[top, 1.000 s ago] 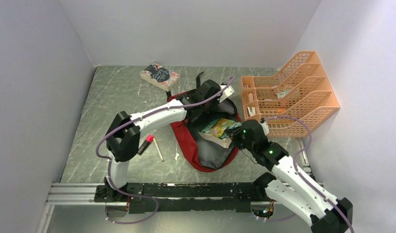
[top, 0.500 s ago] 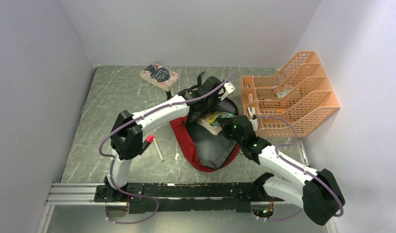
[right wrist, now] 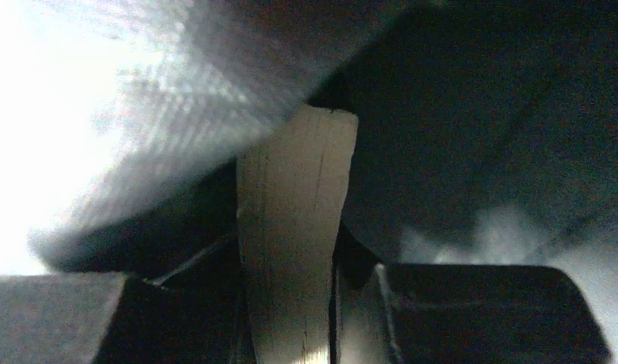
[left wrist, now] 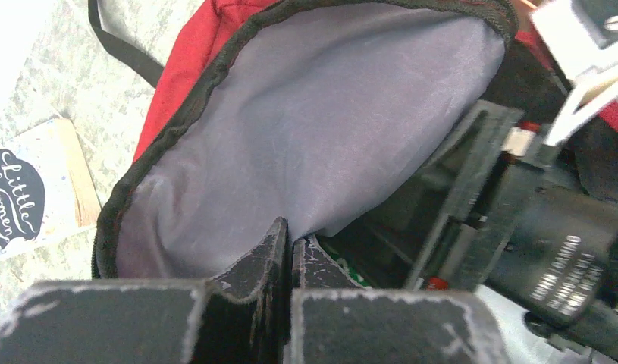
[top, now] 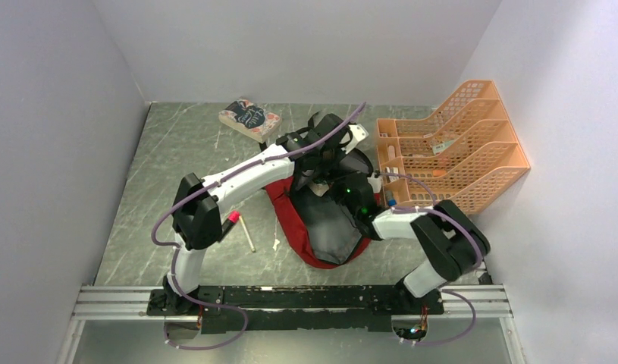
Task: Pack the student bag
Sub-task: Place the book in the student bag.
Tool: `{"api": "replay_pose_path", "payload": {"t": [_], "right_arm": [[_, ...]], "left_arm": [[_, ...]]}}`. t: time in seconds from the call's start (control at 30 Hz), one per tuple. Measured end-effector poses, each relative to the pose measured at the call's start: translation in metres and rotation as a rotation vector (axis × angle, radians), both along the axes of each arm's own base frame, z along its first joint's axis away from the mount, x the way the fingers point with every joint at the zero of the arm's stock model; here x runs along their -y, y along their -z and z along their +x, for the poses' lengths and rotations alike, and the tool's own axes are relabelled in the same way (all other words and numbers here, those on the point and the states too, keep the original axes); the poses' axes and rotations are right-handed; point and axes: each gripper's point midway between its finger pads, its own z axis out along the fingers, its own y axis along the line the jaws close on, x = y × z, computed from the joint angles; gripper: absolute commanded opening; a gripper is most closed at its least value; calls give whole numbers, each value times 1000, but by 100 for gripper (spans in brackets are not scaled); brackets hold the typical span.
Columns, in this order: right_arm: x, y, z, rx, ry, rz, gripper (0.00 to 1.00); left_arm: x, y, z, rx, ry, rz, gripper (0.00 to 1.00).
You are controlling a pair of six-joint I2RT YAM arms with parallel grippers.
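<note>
The student bag (top: 289, 214), dark red with grey lining, lies open at mid table. My left gripper (top: 321, 167) is shut on the bag's upper flap. In the left wrist view its jaws (left wrist: 290, 241) pinch the grey lining (left wrist: 313, 129) and hold the mouth open. My right gripper (top: 337, 186) reaches inside the bag and is shut on a book. In the right wrist view the book's cream page edge (right wrist: 294, 220) stands between the jaws in the dark interior. A sliver of the book's green cover (left wrist: 356, 271) shows in the left wrist view.
A "Little Women" book (top: 249, 119) lies behind the bag, also in the left wrist view (left wrist: 21, 199). An orange mesh file organizer (top: 450, 148) stands at the right. A pink marker (top: 228, 223) and a thin stick (top: 247, 233) lie left of the bag.
My right gripper has carried the green-covered book down and left into the bag's mouth, and the book is now almost hidden inside. My left gripper has stayed shut on the flap.
</note>
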Motion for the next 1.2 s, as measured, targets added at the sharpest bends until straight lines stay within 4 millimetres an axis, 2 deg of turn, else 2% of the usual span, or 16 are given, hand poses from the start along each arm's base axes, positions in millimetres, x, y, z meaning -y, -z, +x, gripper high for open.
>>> {"api": "replay_pose_path", "payload": {"t": [0.33,0.43,0.6,0.77,0.83,0.93,1.03,1.2], "right_arm": [[-25,7,37,81,-43,-42,0],[-30,17,44,84,-49,-55,0],[-40,38,51,73,-74,-60,24],[-45,42,54,57,-102,-100,49],[-46,47,56,28,-120,-155,54],[-45,50,55,-4,-142,-213,68],[-43,51,50,-27,-155,-244,76],[-38,45,39,-41,-178,-272,78]], "left_arm": [[-4,2,0,-24,-15,-4,5],[-4,3,0,-32,-14,-8,5],[-5,5,0,-39,-16,-6,5],[-11,15,5,-78,-38,-25,5],[-13,19,10,-96,-61,-42,5],[-19,22,21,-111,-101,-65,5],[-24,22,31,-126,-145,-100,5],[-29,22,40,-141,-189,-141,5]]}}
